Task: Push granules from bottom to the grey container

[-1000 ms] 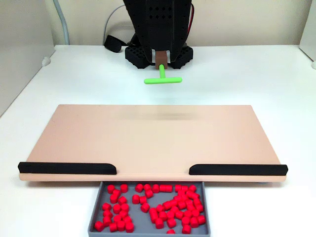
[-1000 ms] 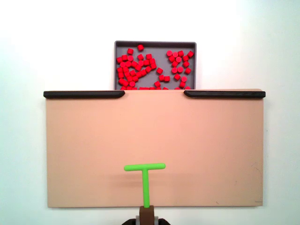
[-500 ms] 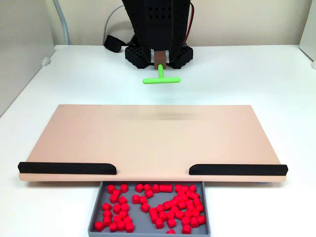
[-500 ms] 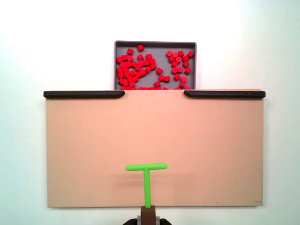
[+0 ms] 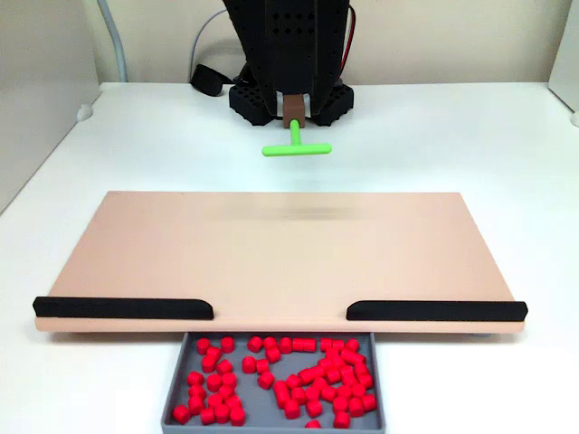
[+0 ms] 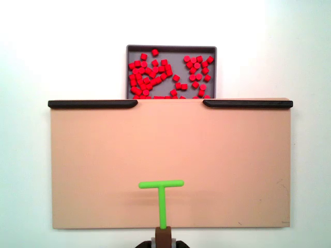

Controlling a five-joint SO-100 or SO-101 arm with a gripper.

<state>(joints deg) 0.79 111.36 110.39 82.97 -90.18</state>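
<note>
Hand (image 6: 162, 238) holds one green T-tool (image 6: 161, 194); one grey container (image 6: 171, 48).

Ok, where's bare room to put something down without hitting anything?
The tan board is bare between the black strips and the green T-tool. The white table is open on both sides of the board. The grey container is crowded with red granules.

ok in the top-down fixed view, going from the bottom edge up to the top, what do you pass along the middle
brown holder → green T-shaped tool → bare tan board → gap between the two black strips → grey container holding the red granules
</note>
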